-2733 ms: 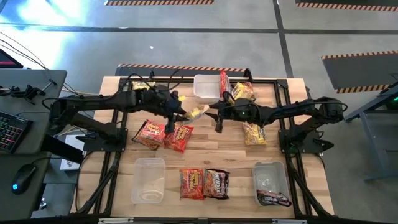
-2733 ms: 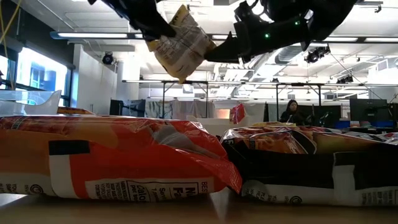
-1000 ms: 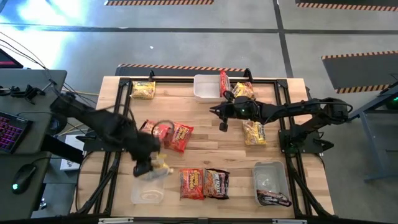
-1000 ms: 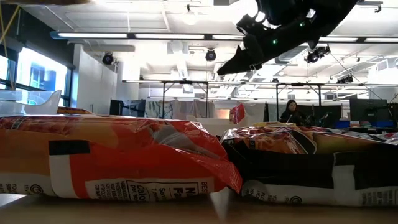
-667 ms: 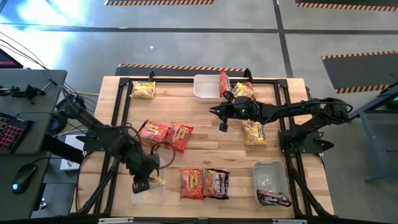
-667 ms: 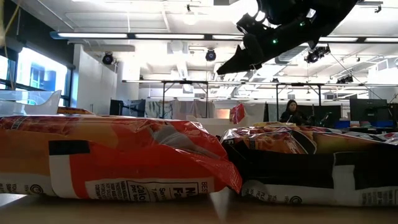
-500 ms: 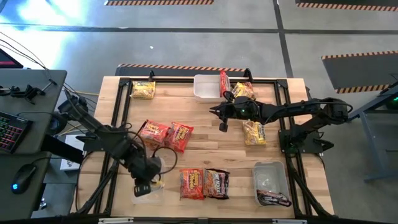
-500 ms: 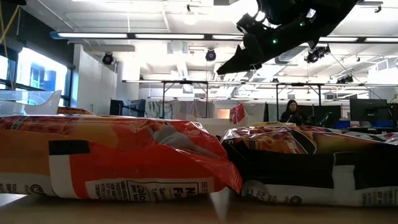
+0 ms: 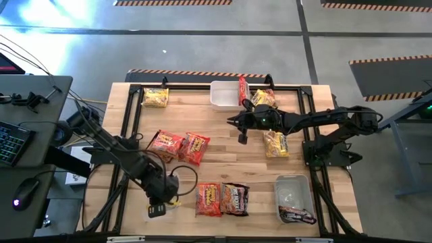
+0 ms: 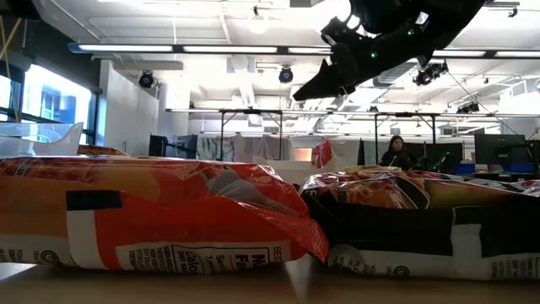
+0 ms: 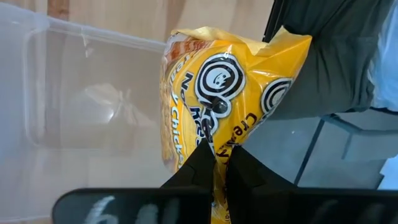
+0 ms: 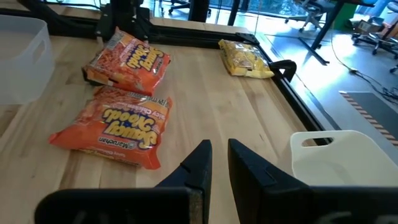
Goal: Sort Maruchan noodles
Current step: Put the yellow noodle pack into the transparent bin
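Yellow noodle packet (image 11: 219,106) hangs pinched in the left gripper (image 11: 214,163), carried from mid-table down over the clear tub (image 11: 81,93) at the near left; judging by this, release comes next. Right gripper (image 12: 214,163) hovers empty, nearly closed, beyond that tub near two orange packets (image 12: 118,99).

Grey concrete floor (image 9: 202,47) with striped hazard tape (image 9: 388,61); a side desk (image 9: 27,101) holds a keyboard (image 9: 12,145); ceiling strip lights (image 10: 194,48) glow overhead.
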You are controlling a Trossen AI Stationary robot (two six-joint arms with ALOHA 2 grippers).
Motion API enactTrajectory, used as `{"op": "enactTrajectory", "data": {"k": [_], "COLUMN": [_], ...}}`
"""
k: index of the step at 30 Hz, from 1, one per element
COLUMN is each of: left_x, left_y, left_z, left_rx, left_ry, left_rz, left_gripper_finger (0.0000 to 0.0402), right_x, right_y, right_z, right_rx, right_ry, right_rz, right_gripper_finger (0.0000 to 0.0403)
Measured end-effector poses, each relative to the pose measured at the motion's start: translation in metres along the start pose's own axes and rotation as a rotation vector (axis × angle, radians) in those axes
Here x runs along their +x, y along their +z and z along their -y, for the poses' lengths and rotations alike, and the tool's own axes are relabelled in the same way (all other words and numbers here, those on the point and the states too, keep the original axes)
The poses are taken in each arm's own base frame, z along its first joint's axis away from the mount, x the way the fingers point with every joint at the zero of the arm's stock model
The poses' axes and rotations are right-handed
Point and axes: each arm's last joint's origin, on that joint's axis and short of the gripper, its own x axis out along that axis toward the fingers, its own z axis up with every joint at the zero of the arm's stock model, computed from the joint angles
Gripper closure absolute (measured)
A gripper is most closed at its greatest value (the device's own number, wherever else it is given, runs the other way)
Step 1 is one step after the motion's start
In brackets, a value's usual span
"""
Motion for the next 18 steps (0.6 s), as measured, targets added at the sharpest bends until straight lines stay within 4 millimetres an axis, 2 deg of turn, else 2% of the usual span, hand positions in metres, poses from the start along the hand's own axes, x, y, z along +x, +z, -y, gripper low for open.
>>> {"op": "enactTrajectory", "data": {"k": [8, 18], "left_x": [0.0097, 0.0067], "left_y": [0.0049, 0.0013], "left_z": [0.0044, 0.0041], "left_rx": [0.042, 0.024], "left_ry": [-0.009, -0.053], "left_rz": [0.008, -0.063], "left_gripper_finger": [0.0401, 0.0401], "right_x": [0.0000, 0.0000], "right_y": [-0.0012, -0.0020], "right_z": [-0.0006, -0.0007], "right_rx": [0.008, 0.007], "right_ry": [0.004, 0.005], "right_rz": [-0.012, -0.021], "right_gripper_finger": [0.0366, 0.0366]}}
